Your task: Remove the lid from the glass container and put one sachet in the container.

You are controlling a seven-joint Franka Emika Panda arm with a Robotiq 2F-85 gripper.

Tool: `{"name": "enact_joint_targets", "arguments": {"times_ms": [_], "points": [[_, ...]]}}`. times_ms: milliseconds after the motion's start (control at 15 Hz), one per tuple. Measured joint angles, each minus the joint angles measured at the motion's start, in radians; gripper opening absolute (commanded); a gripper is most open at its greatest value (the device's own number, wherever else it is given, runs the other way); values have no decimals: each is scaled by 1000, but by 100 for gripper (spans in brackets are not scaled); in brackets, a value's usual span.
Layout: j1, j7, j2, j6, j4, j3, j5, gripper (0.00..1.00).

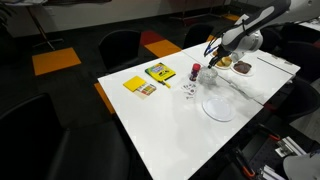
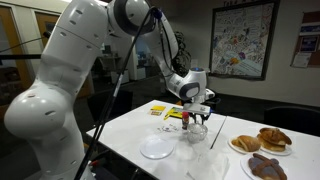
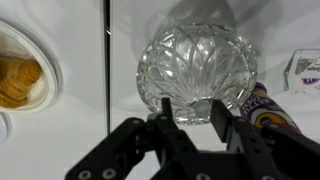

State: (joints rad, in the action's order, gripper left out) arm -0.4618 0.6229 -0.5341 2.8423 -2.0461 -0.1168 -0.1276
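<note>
Wrist view shows the glass container (image 3: 197, 65) upright, claw (image 3: 192, 110) partly closed above, grip unclear.

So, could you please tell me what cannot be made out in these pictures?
- Clear cut-glass container: the wrist view looks straight down, so top and body cannot be told apart.
- Hand: whether it grips the glass; too small in both exterior views.
- Pale sachet: cut off by the wrist view's right edge, print blurred.
- Colourful cylinder: partly hidden behind a finger, wrist view.
</note>
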Motion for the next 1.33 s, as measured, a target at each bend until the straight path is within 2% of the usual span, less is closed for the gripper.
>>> {"name": "enact_joint_targets", "arguments": {"times_ms": [133,267,333,1333], "points": [[0,0,0,0,2,-2,0,2],[0,0,2,0,5,-2,1,1],[0,0,4,0,7,-2,1,4],[0,-5,3,-2,35,-8,-1,4]]}}
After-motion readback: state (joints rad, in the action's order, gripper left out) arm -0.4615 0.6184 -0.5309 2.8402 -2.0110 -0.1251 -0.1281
